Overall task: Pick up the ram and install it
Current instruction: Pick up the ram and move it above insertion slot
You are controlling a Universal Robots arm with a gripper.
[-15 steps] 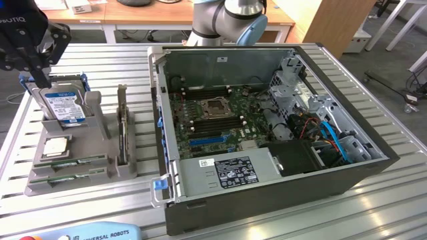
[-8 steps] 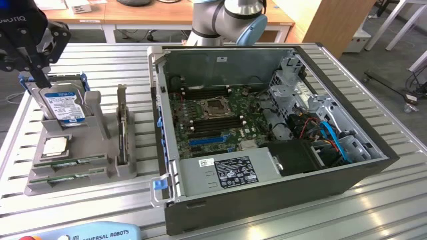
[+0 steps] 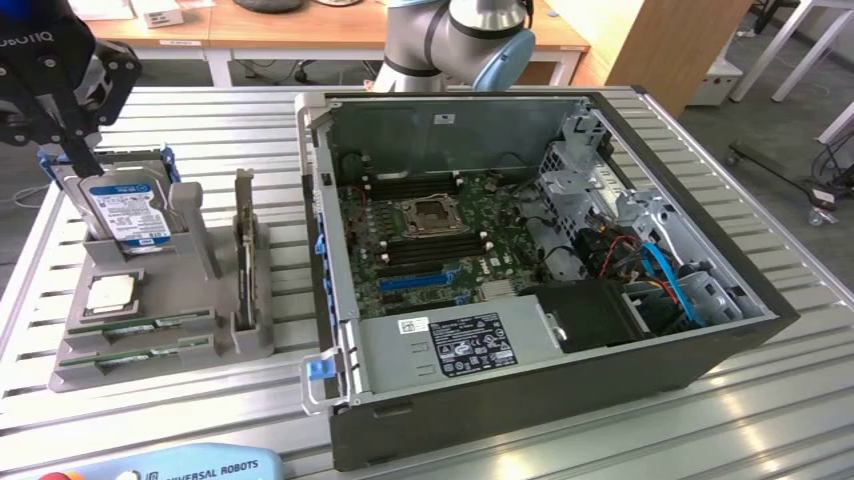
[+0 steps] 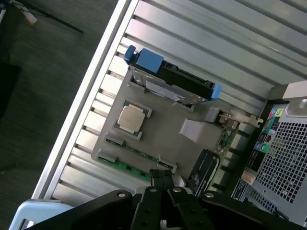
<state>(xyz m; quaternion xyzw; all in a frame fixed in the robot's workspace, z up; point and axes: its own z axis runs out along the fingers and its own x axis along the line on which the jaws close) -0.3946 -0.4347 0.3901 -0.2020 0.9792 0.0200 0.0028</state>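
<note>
Two rams, thin green sticks [image 3: 134, 326] [image 3: 131, 353], lie flat in slots at the front of the grey holder tray [image 3: 174, 372]. The wrist view shows them as green strips [image 4: 140, 154] [image 4: 123, 167] just beyond my fingertips. My black gripper [image 3: 83, 163] hangs over the tray's back corner at the exterior view's left, beside the upright hard drive [image 3: 127, 206]. Its fingers [image 4: 162, 176] are pressed together with nothing between them. It is well above the rams and touches neither.
The tray also holds a square silver processor [image 3: 114, 290] [image 4: 132, 118] and an upright dark expansion card [image 3: 244, 250]. The open computer case [image 3: 561, 370] lies to the exterior view's right, its motherboard [image 3: 427, 225] showing dark memory slots. The table edge [image 4: 91, 91] runs close beside the tray.
</note>
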